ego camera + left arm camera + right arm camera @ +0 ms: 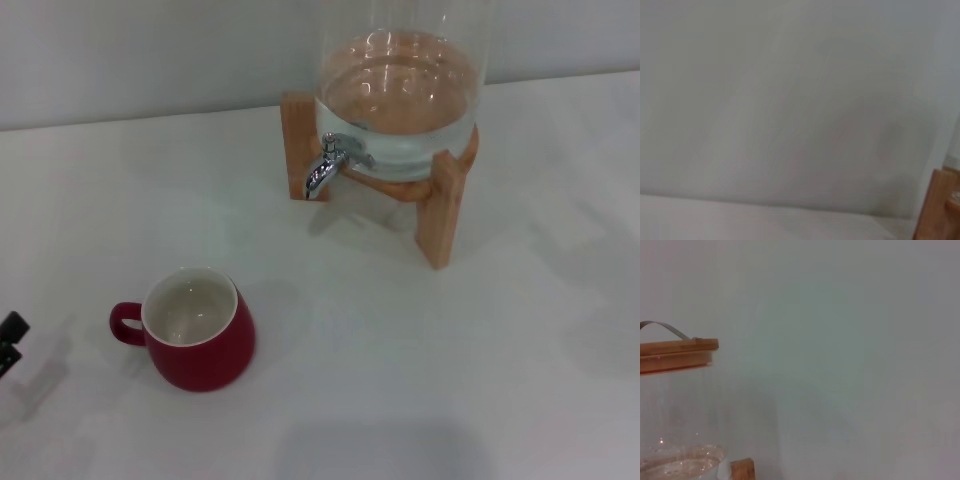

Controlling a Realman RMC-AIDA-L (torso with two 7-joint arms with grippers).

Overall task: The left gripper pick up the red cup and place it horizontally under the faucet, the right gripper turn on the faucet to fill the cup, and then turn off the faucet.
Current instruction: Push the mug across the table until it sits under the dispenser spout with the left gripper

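Red cup (198, 330) sits at seven o'clock from our faucet (324, 172), handle toward left gripper (10, 340); that gripper is open, the right one's finger state we cannot tell.

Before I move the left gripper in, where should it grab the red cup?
Grip the side of the red cup, probably with the gripper held level. It stands upright and open-mouthed, so the thin rim is exposed, while its belly widens toward the base. Its handle points toward the left gripper, at the table's left edge; avoid that small loop.

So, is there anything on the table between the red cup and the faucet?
No. In the head view, only bare white table lies between the red cup and the faucet.
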